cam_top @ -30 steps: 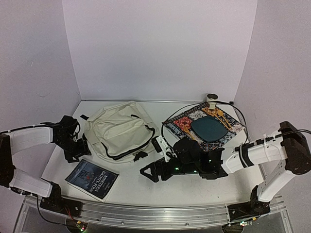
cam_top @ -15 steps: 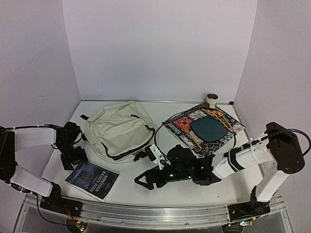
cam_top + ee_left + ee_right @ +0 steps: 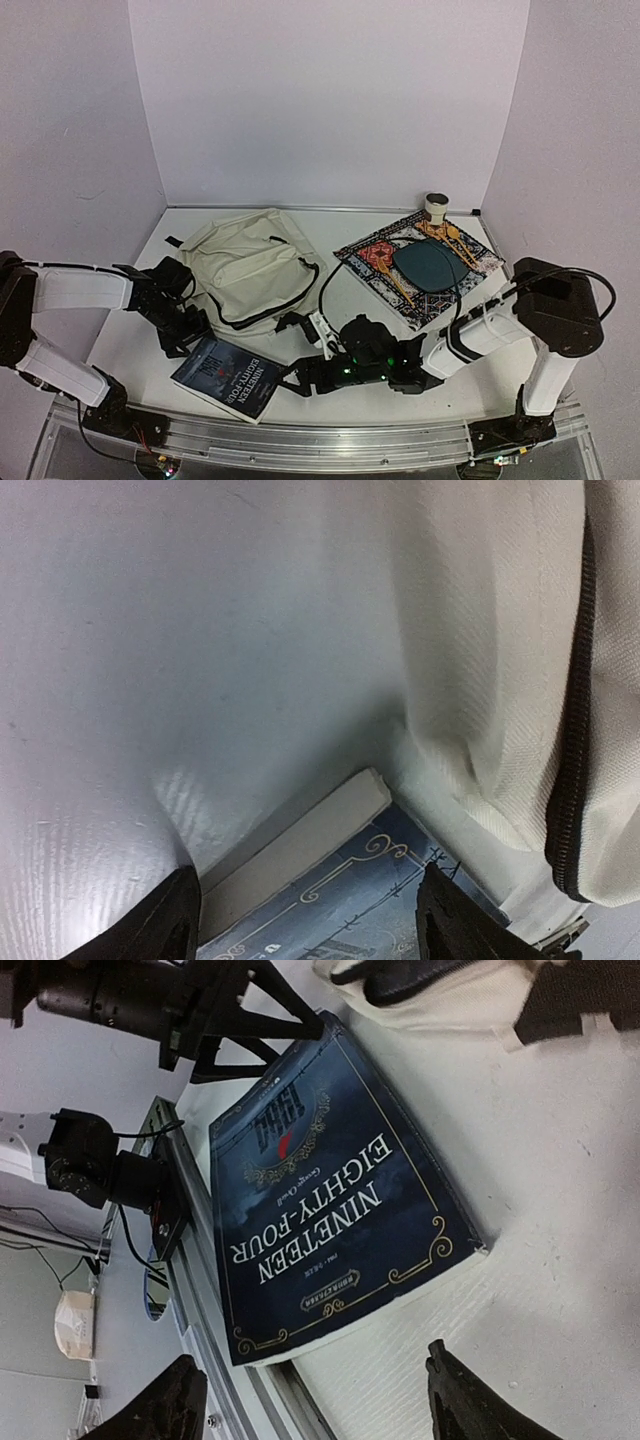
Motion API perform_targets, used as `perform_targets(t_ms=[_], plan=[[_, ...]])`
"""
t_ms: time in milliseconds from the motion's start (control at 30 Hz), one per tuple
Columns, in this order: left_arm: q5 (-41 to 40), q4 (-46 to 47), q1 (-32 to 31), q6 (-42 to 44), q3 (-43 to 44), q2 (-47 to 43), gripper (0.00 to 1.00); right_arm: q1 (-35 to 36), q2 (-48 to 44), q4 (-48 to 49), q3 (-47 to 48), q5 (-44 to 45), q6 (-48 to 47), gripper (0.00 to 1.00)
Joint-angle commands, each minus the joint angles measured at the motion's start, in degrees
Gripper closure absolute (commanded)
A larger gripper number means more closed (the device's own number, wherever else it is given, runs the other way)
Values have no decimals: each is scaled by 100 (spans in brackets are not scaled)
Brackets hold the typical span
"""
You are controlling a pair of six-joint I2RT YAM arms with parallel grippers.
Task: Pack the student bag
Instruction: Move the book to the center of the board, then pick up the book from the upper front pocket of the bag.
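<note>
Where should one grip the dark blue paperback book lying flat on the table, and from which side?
Probably the dark blue paperback book's white page edge, approached low from the right end effector's side: lying flat, it offers only thin edges.

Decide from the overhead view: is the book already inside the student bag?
No, the book lies flat in front of the student bag, fully outside it.
</note>
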Motion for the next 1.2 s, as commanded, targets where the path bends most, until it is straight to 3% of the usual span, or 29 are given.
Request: perform_targets(t_ms=[0,300,600,900,1167], plan=[[203,715,-238,-400,164,160,25,30,430,717,-124,-23,723,28],[261,1509,-782,-504,308,569,25,21,880,1007,64,109,938,31],[-110,1902,-1041,-239,791,816,25,-49,354,766,-147,680,574,32],[-763,1830,-1039,-775,96,-691,20,-41,-298,-991,-17,1035,-456,25],[-438,1306,-1043,-1741,-805,-2190,21,-41,-477,-1276,43,1130,-803,23]])
